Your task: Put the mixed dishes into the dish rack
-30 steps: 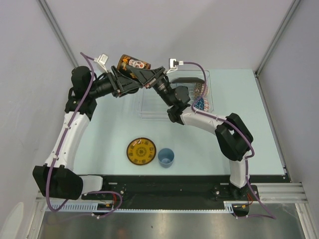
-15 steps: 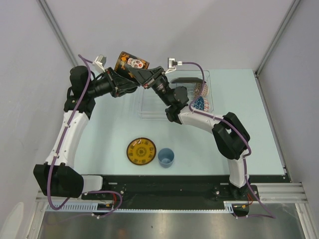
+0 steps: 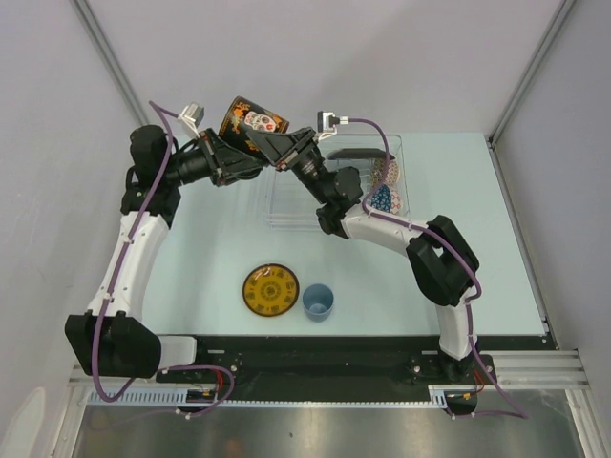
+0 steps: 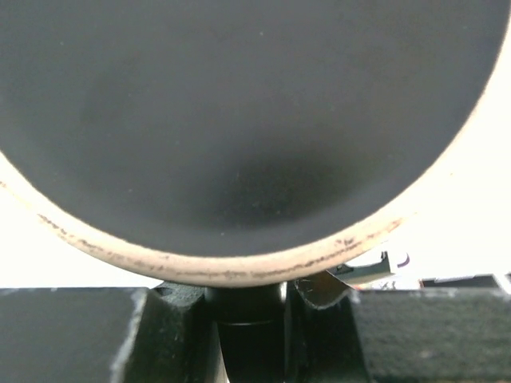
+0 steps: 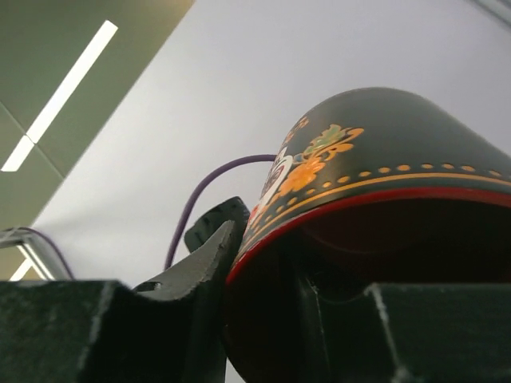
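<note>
The dark red-lined mug (image 3: 253,119) hangs in the air above the table's far left, beside the dish rack (image 3: 286,205). My left gripper (image 3: 242,145) is shut on it; its wrist view shows the mug's dark base (image 4: 239,120) filling the frame, with a dark part of the mug pinched between the fingers (image 4: 160,335). My right gripper (image 3: 275,143) is opening at the mug's rim (image 5: 375,152), one finger (image 5: 200,263) outside and the other inside. The yellow-brown saucer (image 3: 270,290) and light blue cup (image 3: 318,301) sit on the near table.
The clear rack holds the small red-white patterned bowl (image 3: 385,172), the blue patterned bowl (image 3: 382,198) and the black floral square plate (image 3: 358,153) along its right and far side. Both arms cross above the rack's left half.
Both grippers and the mug have shifted slightly left and up. The left arm's elbow has drawn back to the left. The dishes on the table and in the rack have not moved.
</note>
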{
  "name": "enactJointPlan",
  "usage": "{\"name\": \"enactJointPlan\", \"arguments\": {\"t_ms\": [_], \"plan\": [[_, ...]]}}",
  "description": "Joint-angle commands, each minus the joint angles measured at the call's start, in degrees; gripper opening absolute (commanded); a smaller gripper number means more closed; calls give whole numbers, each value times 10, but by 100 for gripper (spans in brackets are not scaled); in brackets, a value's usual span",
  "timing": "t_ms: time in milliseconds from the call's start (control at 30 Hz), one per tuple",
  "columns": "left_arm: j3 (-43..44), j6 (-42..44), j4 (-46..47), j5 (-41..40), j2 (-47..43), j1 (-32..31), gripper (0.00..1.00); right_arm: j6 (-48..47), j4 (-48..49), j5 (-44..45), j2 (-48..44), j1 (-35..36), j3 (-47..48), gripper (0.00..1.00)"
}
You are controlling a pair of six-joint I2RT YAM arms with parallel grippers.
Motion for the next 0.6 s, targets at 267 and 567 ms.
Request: {"name": "enactJointPlan", "arguments": {"t_ms": [267, 567], "plan": [[76, 71, 109, -16, -23, 43, 0, 71, 190, -75, -31, 2, -23, 64], [80, 93, 94, -12, -32, 52, 0, 69, 189, -94, -44, -28, -51, 99]]}}
